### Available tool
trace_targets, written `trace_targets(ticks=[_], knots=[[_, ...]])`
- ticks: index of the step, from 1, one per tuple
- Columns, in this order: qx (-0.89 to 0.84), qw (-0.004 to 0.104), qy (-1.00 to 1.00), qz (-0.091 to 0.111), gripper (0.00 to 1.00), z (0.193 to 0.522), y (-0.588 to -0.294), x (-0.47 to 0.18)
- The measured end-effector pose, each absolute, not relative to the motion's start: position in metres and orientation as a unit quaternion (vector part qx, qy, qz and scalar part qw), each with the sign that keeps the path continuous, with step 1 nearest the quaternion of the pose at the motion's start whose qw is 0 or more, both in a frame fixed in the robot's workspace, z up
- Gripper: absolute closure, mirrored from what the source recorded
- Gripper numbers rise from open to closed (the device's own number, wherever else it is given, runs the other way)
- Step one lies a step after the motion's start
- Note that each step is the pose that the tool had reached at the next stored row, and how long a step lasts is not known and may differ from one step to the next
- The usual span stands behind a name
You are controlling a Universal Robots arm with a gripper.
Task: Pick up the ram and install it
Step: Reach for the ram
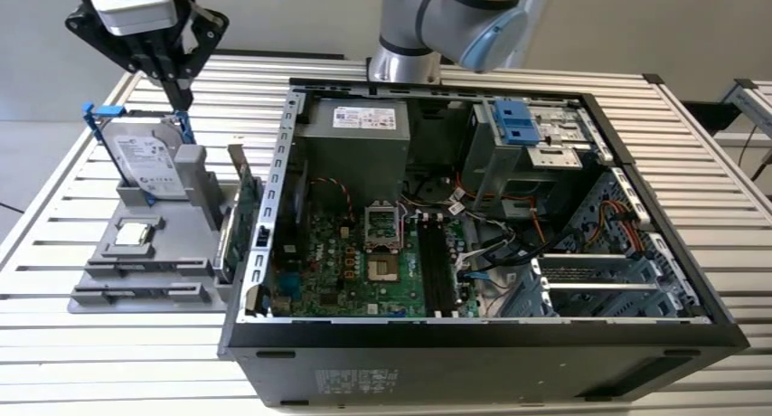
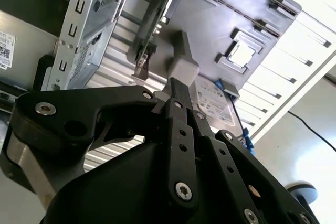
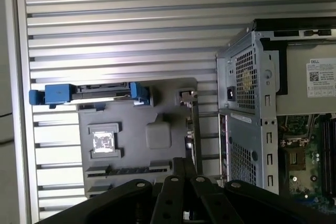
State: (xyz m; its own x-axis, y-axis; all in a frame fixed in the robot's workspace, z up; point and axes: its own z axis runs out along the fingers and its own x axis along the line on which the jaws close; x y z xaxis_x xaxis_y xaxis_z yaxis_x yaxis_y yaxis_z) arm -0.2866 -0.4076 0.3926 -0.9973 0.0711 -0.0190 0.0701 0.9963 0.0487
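Black gripper (image 1: pixel 183 98), jaws apparently closed and empty, is hovering above grey parts tray (image 1: pixel 181 262) at slatted metal worktop's (image 1: pixel 72 362) edge; ram pickup needs them opened.

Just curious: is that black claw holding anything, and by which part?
Nothing is held; the end effector hangs empty over the grey parts holder.
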Motion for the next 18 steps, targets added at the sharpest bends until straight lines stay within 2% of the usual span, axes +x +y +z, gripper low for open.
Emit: trace_targets(ticks=[18], knots=[[0.035,0.010,0.999,0.024,1.00,0.393,-0.409,-0.317]])
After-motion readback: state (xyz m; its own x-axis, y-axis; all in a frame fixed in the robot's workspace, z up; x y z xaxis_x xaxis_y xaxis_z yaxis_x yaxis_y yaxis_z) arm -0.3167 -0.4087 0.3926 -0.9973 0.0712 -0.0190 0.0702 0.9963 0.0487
